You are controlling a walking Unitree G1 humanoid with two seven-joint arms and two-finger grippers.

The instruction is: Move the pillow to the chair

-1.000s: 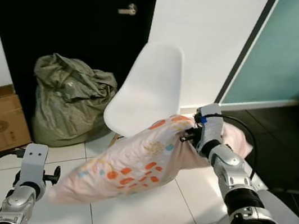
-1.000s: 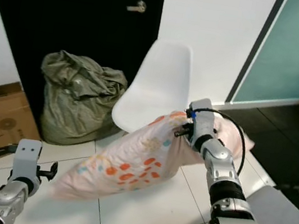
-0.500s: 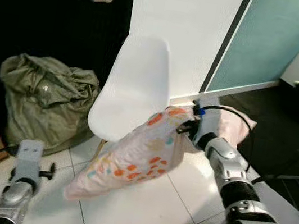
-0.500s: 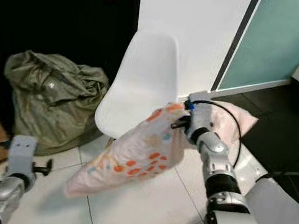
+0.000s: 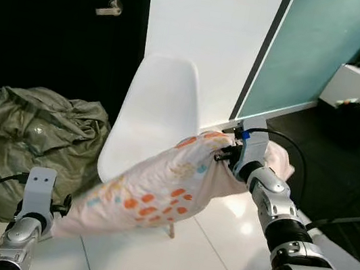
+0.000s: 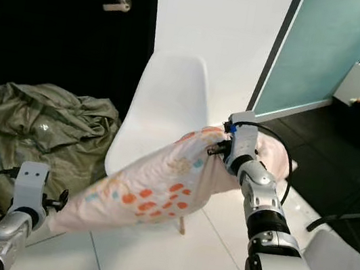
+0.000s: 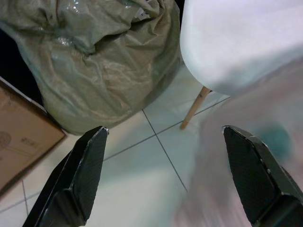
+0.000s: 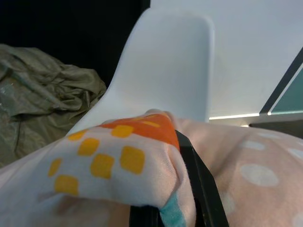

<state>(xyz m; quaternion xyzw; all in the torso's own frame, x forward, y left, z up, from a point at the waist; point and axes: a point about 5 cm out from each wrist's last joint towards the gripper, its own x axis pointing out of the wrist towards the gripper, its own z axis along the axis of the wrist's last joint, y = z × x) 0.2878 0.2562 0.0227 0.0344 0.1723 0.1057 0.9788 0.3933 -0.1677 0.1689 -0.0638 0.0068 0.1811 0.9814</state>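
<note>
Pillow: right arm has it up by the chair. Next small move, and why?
Probably carry it forward and lower it onto the seat. The right gripper is shut on the pillow, which hangs in front of the white chair, its low end by the open left gripper, not yet resting on the seat.

From the head we look forward and down on the chair (image 5: 159,114), sack (image 5: 27,128) and both arms; the two eye views share almost the same scene. Our left wrist camera looks down, close, past the chair's seat edge to sack and floor (image 7: 142,175). Our right wrist camera sits against the pillow (image 8: 118,165), facing the chair's back.
</note>
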